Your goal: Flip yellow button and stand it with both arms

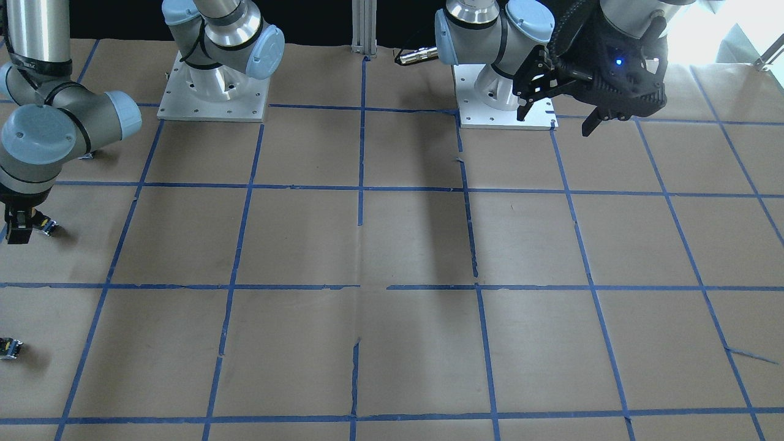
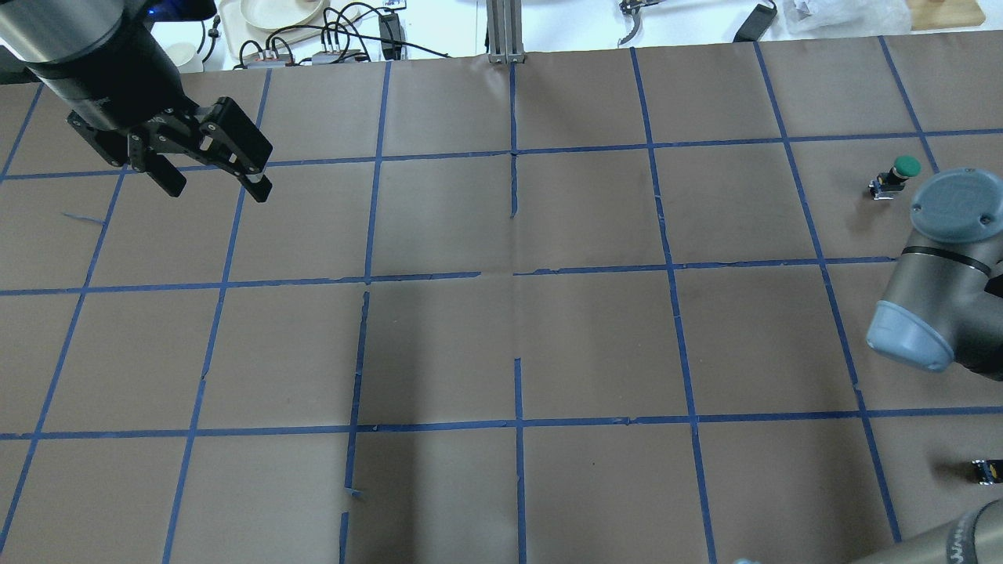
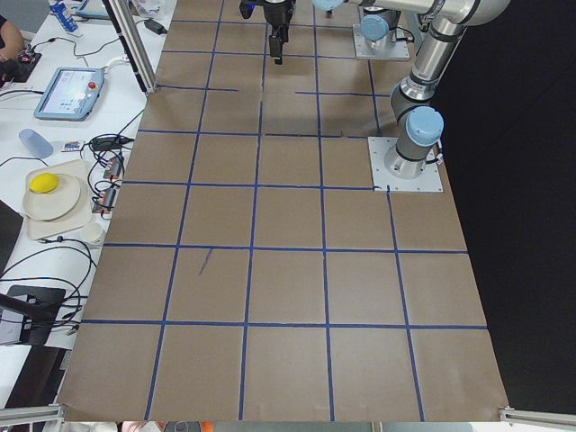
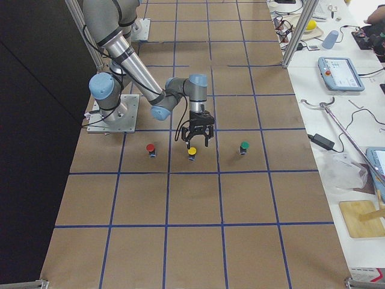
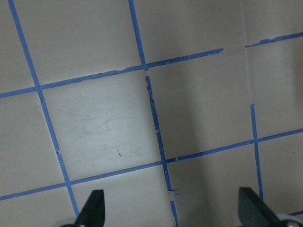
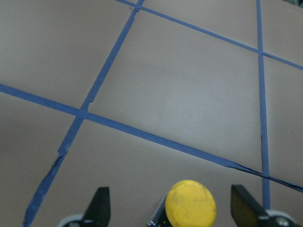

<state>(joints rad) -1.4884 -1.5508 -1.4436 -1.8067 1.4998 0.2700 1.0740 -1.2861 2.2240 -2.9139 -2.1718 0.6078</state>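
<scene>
A: Near, right gripper (image 6: 173, 208): why jaws spread wide?
B: To straddle yellow button (image 6: 190, 203), on table (image 4: 240, 205) between red button (image 4: 150, 147) and green button (image 4: 244, 146); probably set for pinching.
A: Far, left gripper (image 2: 218, 188)?
B: Jaws spread too, empty, held high; presumably parked clear until needed for steadying the flip.

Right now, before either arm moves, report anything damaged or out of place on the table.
Only the blue tape grid looks worn: a cross line is broken near the middle, and a torn strip end juts askew nearer the robot. A loose tape scrap lies on the robot's left side. Nothing is spilled.
</scene>
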